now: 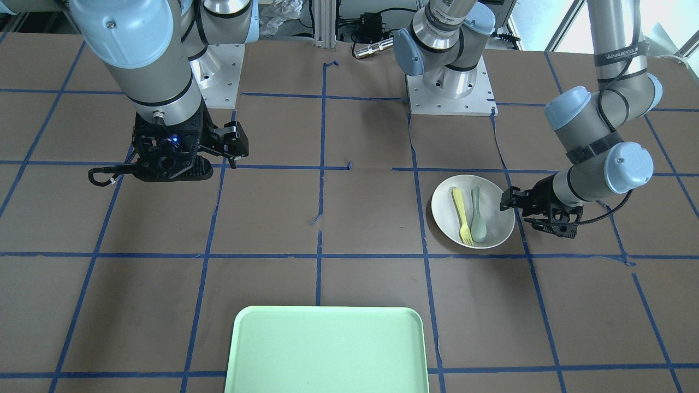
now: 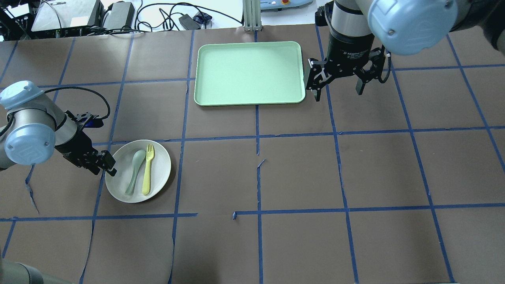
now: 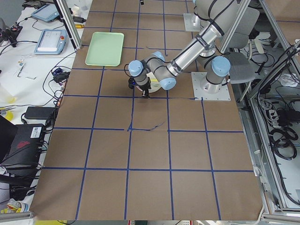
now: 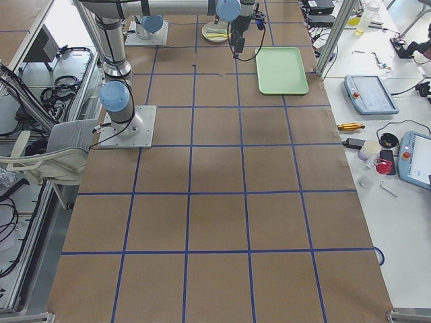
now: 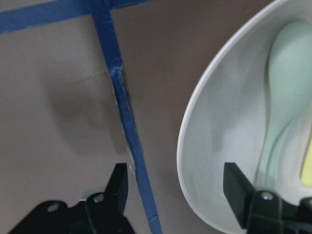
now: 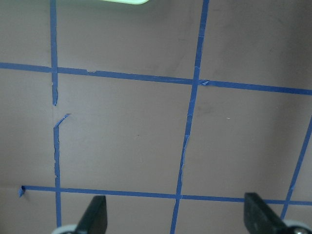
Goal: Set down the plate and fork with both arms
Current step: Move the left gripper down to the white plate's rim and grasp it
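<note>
Plate (image 2: 161,169) at left, holding fork (image 2: 147,169) and spoon (image 2: 135,170) side by side. Left gripper (image 2: 111,166) astride plate's left rim, jaws wide. Right gripper (image 2: 339,91) aloft right of tray (image 2: 248,73), jaws wide.

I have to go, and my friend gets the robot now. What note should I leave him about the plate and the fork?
Left pincer: open, one finger on each side of the plate's rim, not gripping yet.
Right pincer: open, holding nothing, above the table beside the green tray.
The fork lies on the plate next to a spoon.
Done: left pincer lined up on the plate.
Left: grip the plate, pick up the fork, place both, probably on the tray.
</note>
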Available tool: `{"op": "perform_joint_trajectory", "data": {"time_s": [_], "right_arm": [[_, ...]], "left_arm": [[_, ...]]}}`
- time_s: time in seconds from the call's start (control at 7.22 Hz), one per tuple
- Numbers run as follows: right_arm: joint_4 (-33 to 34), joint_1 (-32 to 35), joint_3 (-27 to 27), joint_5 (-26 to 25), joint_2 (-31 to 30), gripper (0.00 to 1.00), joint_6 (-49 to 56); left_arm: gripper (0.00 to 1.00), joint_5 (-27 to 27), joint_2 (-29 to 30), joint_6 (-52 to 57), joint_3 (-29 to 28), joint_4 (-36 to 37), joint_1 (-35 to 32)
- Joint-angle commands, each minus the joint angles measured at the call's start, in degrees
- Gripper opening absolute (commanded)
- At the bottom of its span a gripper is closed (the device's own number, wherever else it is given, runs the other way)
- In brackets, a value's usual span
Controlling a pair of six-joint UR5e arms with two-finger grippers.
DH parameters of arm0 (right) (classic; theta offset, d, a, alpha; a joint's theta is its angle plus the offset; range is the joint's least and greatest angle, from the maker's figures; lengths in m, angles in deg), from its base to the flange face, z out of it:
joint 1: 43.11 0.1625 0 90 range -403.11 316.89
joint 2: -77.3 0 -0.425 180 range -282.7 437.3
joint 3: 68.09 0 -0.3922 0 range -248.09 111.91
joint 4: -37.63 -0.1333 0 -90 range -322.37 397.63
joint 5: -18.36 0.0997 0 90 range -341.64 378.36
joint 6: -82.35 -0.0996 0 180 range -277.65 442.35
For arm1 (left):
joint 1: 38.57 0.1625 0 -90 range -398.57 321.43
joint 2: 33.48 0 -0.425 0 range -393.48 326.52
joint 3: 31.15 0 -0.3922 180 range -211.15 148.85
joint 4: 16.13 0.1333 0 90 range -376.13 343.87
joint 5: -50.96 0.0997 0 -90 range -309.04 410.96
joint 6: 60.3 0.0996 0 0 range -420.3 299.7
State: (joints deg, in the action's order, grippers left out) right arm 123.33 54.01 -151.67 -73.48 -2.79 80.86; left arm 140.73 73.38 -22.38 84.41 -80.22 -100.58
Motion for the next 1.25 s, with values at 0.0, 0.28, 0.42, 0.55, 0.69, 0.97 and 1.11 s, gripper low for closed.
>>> {"op": "perform_joint_trajectory", "data": {"time_s": [0.0,0.28,0.42,0.55,0.69,0.97,1.11], "right_arm": [[0.0,0.09,0.0,-0.09,0.02,1.0,0.09],[0.0,0.0,0.0,-0.09,0.02,1.0,0.44],[-0.09,0.09,0.0,-0.26,0.11,1.0,0.53],[-0.09,0.09,0.0,-0.35,0.29,1.0,0.62],[-0.09,0.0,0.0,-0.27,0.29,1.0,0.62],[-0.09,0.0,0.0,-0.35,0.29,1.0,0.62],[-0.09,0.0,0.0,-0.35,0.29,1.0,0.53]], "left_arm": [[0.0,0.32,0.1,0.05,0.02,-0.42,-0.04],[0.0,0.15,0.1,0.4,-0.33,-0.68,-0.04],[0.0,-0.29,-0.42,0.31,-0.51,-0.68,-0.04],[0.0,-2.82,-1.55,-0.47,-0.68,-1.21,-0.04],[0.0,-3.19,-1.83,-1.0,-1.38,-3.39,-0.04],[0.0,-3.19,-1.92,-7.74,-6.46,-11.71,0.05],[0.0,-3.45,-1.83,-9.95,-9.27,-15.67,-0.04]]}}
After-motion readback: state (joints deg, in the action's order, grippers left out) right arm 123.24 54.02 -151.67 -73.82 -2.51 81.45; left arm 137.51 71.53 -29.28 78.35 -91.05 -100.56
